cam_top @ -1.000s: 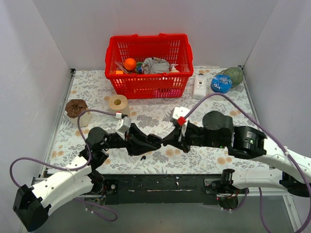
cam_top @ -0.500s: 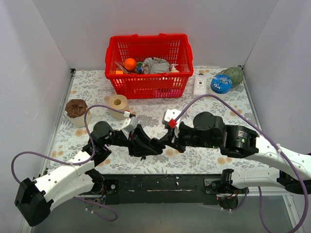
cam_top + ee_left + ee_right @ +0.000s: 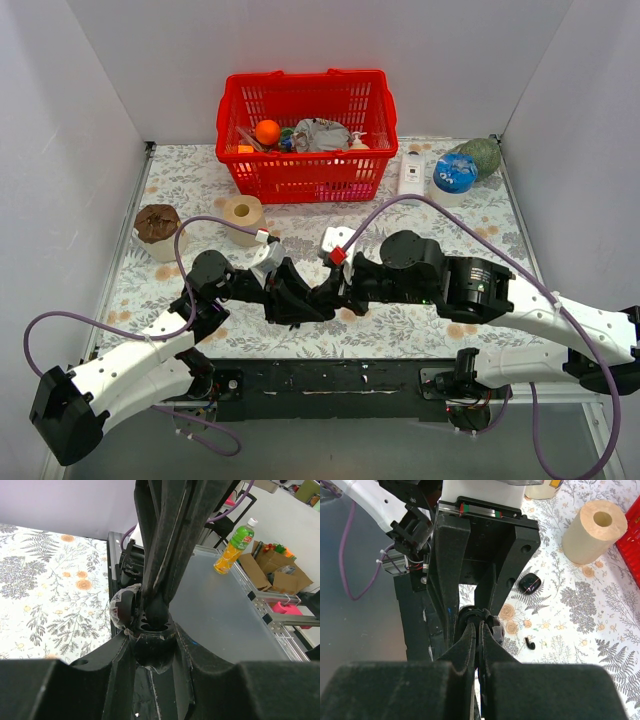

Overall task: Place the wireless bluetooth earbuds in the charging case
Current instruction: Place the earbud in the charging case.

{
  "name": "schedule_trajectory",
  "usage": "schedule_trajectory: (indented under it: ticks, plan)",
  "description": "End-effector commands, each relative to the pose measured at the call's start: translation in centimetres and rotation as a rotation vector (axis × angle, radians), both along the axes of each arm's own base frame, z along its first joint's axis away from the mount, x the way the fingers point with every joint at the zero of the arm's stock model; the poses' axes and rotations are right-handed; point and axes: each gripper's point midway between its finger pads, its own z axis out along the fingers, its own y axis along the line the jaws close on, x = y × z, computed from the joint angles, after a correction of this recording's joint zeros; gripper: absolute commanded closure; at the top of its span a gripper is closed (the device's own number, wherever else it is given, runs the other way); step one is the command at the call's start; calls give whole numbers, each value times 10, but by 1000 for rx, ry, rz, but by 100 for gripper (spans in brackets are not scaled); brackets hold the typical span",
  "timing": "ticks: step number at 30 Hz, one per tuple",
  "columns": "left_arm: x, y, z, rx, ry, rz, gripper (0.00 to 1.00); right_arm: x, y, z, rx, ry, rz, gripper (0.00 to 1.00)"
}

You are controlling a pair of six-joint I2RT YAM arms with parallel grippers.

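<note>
White walls (image 3: 300,40) enclose a floral-print counter (image 3: 190,185). Items, left to right:

1. Brown muffin-like lump (image 3: 157,222) on a cream cup, at the left edge of the counter.
2. Tan tape roll (image 3: 242,212), standing on end, right of item 1 and in front of the basket's left corner.
3. Left arm (image 3: 130,365), white links, reaching in from the near left corner. Left jaws: narrow, clamped on either side of the charging case (image 3: 149,639), over the near centre of the counter. The case is open. Its glossy domed lid (image 3: 122,611) tilts off to one side and mirrors the fern print.
4. Small glossy black rounded piece (image 3: 530,583), lying on the counter between the tape roll and the left jaws. What it is cannot be told.
5. One earbud (image 3: 530,643), black and comma-shaped, lying loose on the counter near the held case but apart from it.
6. Red basket (image 3: 300,170), back centre, holding an orange round item (image 3: 267,131) and a grey crumpled item (image 3: 320,133) among other things.
7. Right arm (image 3: 560,320), reaching leftward. Right jaws: pressed to a hairline gap, tips at the open case, facing the left jaws. Whether a second earbud sits between the tips cannot be told.
8. White bottle (image 3: 411,176), blue ball (image 3: 455,172) and green rounded object (image 3: 483,155), in a row at the back right corner.
</note>
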Motion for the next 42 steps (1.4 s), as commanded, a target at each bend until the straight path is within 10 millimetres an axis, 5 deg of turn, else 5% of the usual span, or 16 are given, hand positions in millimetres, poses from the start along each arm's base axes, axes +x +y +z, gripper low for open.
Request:
schedule_trajectory:
  ticks: [1, 26, 29, 32, 39, 42]
  plan:
    - [-4, 1, 13, -31, -37, -12, 100, -5, 10, 22, 71, -17, 26, 99]
    - [-4, 0, 23, -68, -42, -3, 100, -11, 3, -1, 16, -31, 1, 99]
    - [-4, 0, 24, -77, -42, 3, 100, -9, 4, 1, 25, -33, -5, 77]
    - [-4, 0, 24, -80, -42, 7, 100, -8, 3, 6, 48, -14, -30, 66]
    - [-4, 0, 21, -75, -40, 16, 100, 1, -1, 30, 113, -28, -90, 60]
    - [-4, 0, 17, -72, -33, 17, 100, 8, -12, 62, 205, -45, -143, 57]
